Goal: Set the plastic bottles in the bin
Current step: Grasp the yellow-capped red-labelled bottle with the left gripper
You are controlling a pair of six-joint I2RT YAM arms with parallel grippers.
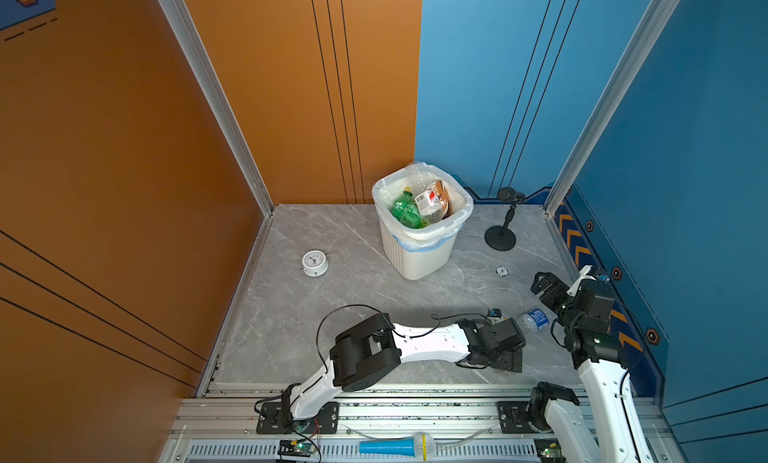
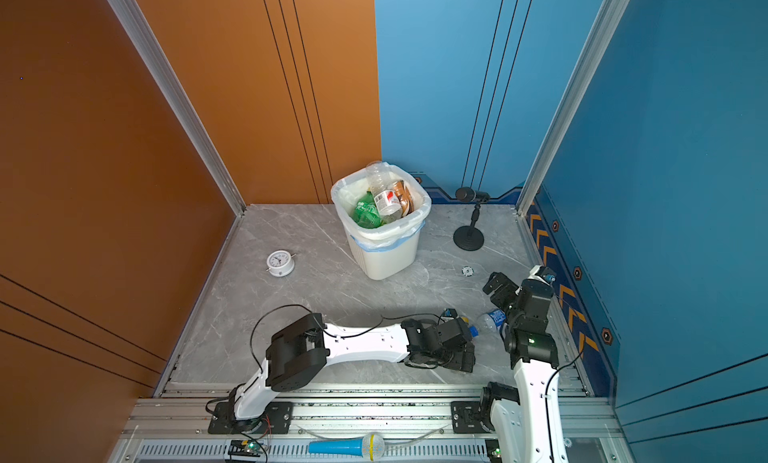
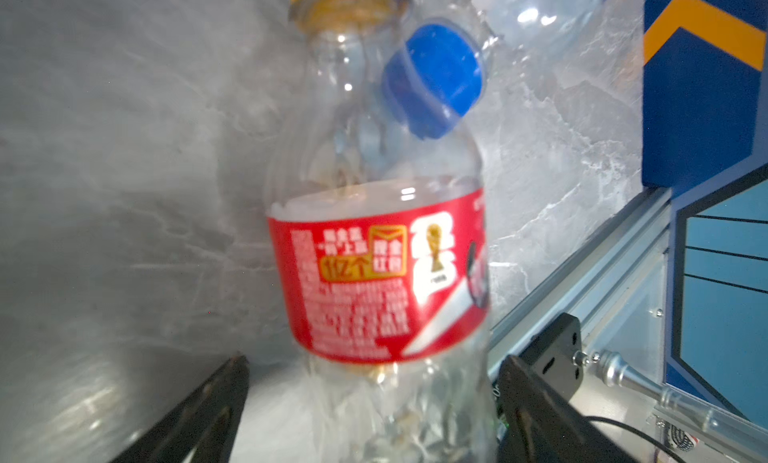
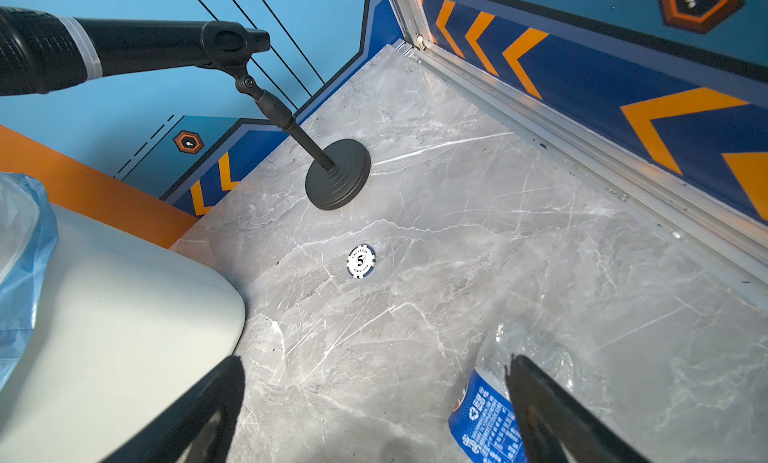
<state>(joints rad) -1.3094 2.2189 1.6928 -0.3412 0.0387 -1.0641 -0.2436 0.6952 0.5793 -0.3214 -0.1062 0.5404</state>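
Observation:
A clear plastic bottle with a red label (image 3: 374,274) and a yellow cap lies between the fingers of my left gripper (image 3: 374,359), which is open and straddles its lower body with a gap on one side. In both top views this gripper (image 1: 515,348) (image 2: 467,348) hides that bottle. Just beyond lies a crumpled bottle with a blue label (image 1: 536,319) (image 2: 494,319) (image 4: 486,407) and a blue cap (image 3: 436,74). My right gripper (image 4: 374,359) (image 1: 540,284) hovers open above it, holding nothing. The white bin (image 1: 419,257) (image 2: 386,261) holds green bottles (image 1: 405,211) and a clear one (image 1: 428,201).
A white alarm clock (image 1: 314,262) sits at the left of the table. A black round-based microphone stand (image 1: 500,236) (image 4: 336,174) stands right of the bin, with a poker chip (image 1: 502,270) (image 4: 360,260) in front of it. The right wall's rail (image 4: 582,141) runs close by.

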